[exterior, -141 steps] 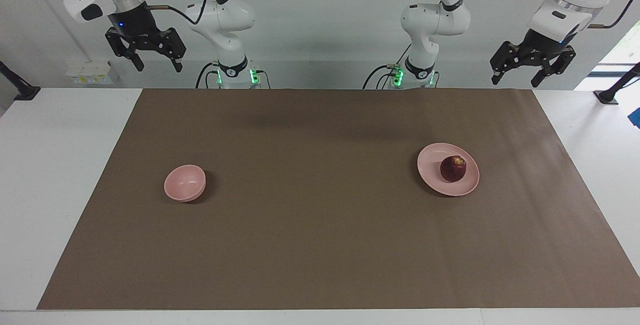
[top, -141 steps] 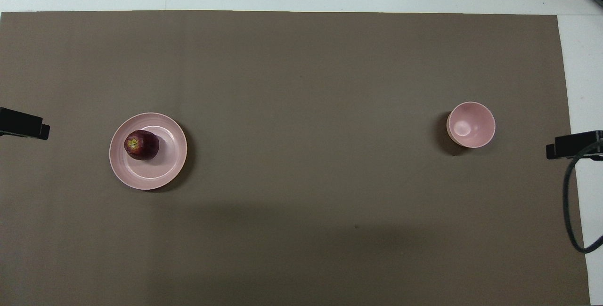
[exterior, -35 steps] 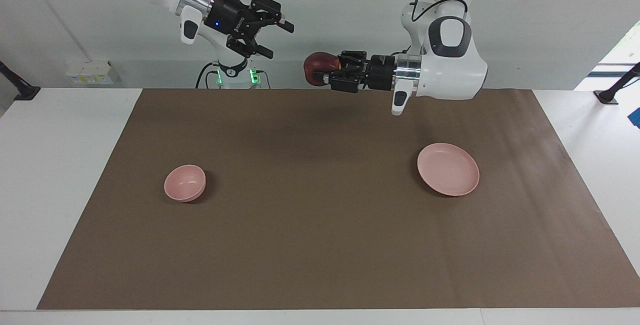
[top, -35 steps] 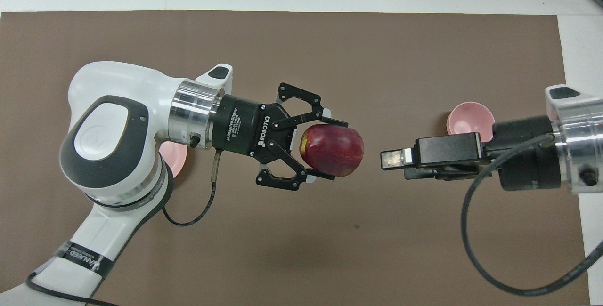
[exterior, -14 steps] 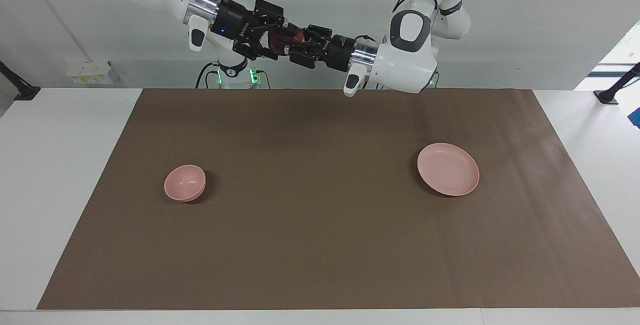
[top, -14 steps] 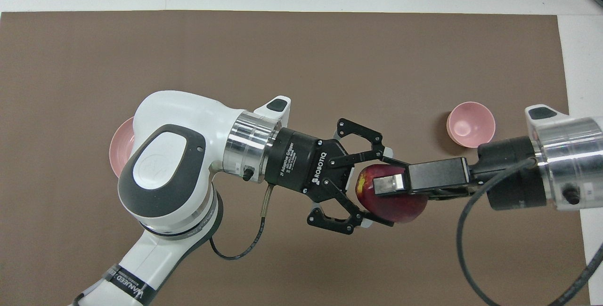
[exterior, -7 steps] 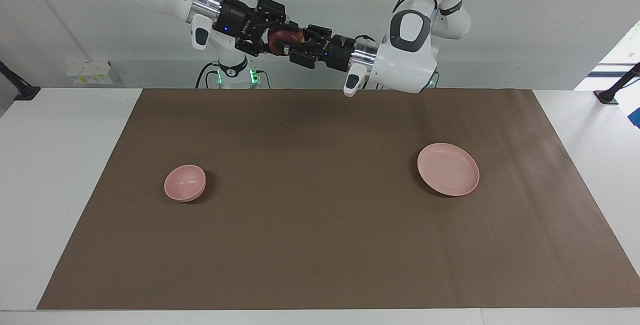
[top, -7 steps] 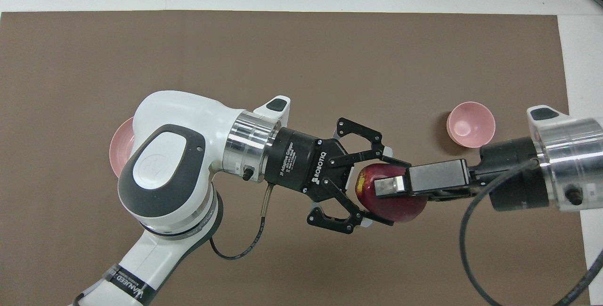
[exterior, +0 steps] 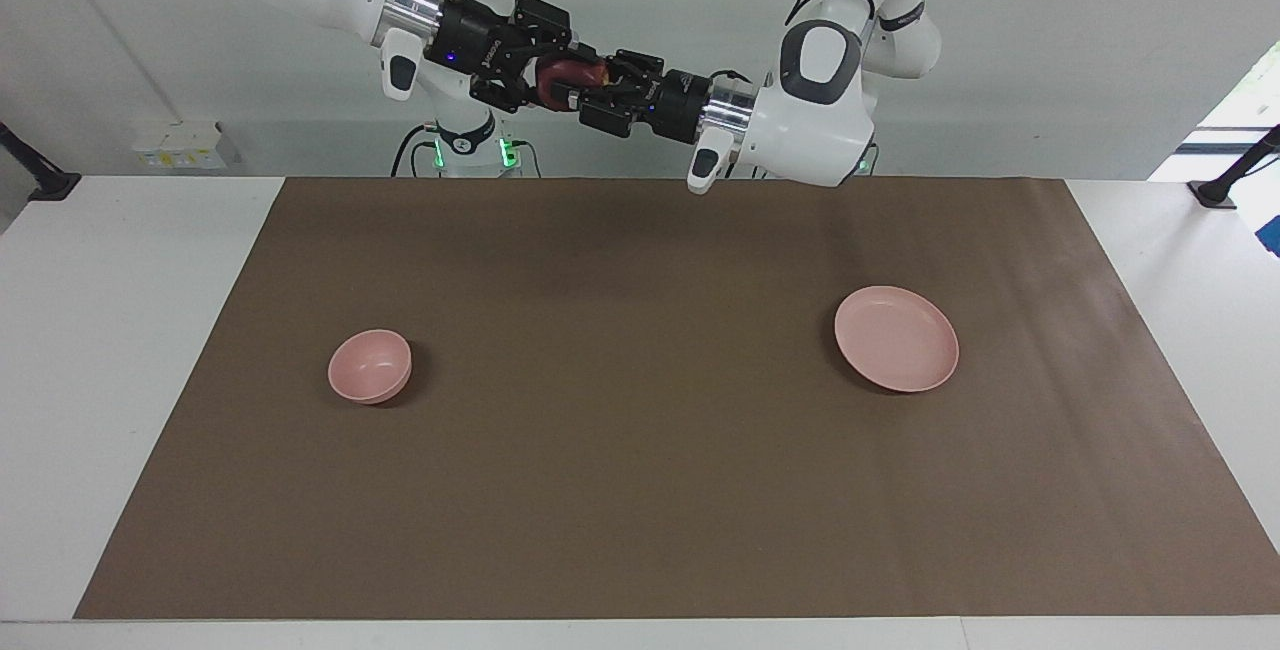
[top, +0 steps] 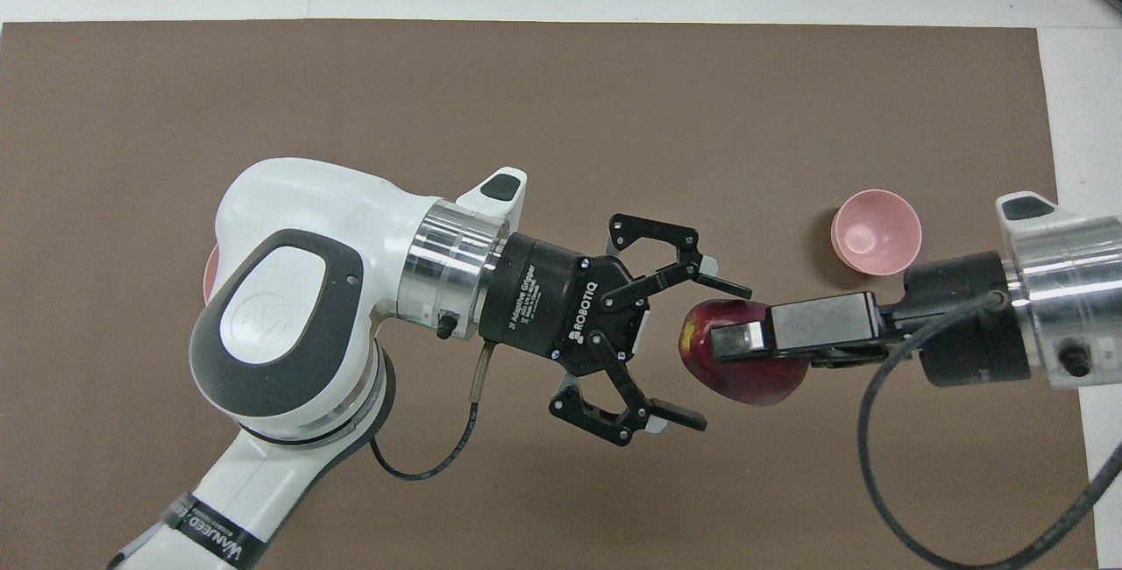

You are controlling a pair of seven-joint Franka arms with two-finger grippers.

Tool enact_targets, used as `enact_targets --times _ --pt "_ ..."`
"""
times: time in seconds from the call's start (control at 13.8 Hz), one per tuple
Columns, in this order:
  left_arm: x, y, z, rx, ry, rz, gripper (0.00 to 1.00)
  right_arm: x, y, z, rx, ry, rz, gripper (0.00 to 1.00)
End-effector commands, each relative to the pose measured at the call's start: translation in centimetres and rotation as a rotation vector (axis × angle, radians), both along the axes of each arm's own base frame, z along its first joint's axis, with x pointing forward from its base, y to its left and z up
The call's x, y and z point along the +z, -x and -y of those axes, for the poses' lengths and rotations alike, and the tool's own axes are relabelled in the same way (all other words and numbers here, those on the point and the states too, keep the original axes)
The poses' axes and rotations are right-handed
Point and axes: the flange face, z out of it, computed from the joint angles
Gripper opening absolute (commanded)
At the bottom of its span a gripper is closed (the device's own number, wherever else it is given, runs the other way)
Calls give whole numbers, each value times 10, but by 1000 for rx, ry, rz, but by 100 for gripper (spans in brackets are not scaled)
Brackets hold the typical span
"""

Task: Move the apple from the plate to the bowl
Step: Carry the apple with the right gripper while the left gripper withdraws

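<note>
Overhead view shows the handover high over the middle of the brown table mat [top: 561, 114] at its turning point: half a second ago the left gripper [top: 692, 355] was clamped around the small dark red apple with its yellowish patch [top: 741, 359], and now its black fingers [top: 720, 288] stand spread wide and have drawn clear of the fruit, a gap showing between them and the apple's skin. The right gripper [top: 732, 344] is closed on the apple from the other end, one finger lying flat across the top of it, so the fruit hangs in that grip alone. In the facing view the two grippers meet nose to nose well above the mat, with only a sliver of red showing between them. The wide, shallow pale pink plate [exterior: 897, 338] lies empty toward the left arm's end of the table, and the small, deep pale pink bowl [exterior: 370, 365] sits empty toward the right arm's end. The pickup and the pass therefore look complete, and what seems to remain is for the right arm to carry the apple over the bowl, lower it and let go, while the left arm backs away.
</note>
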Motion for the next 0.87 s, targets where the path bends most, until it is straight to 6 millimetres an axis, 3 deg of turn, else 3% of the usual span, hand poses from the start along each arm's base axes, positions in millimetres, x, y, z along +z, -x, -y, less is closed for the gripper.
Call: enact_targets --times 0.0,0.15,0.29,0.51,0.8 --pt "21 3 -5 -49 -173 206 100 -1 -6 25 -8 67 5 0" --pt "18 -2 -11 -53 -209 234 100 -12 -15 44 13 228 37 0" --pt "8 -17 -28 -50 -292 283 100 -22 -22 59 37 405 77 0" --pt "2 -22 -42 -118 -437 480 100 -48 -36 82 29 529 57 0" --pt "-11 -31 -65 -276 -634 773 100 -108 -73 106 131 698 114 0"
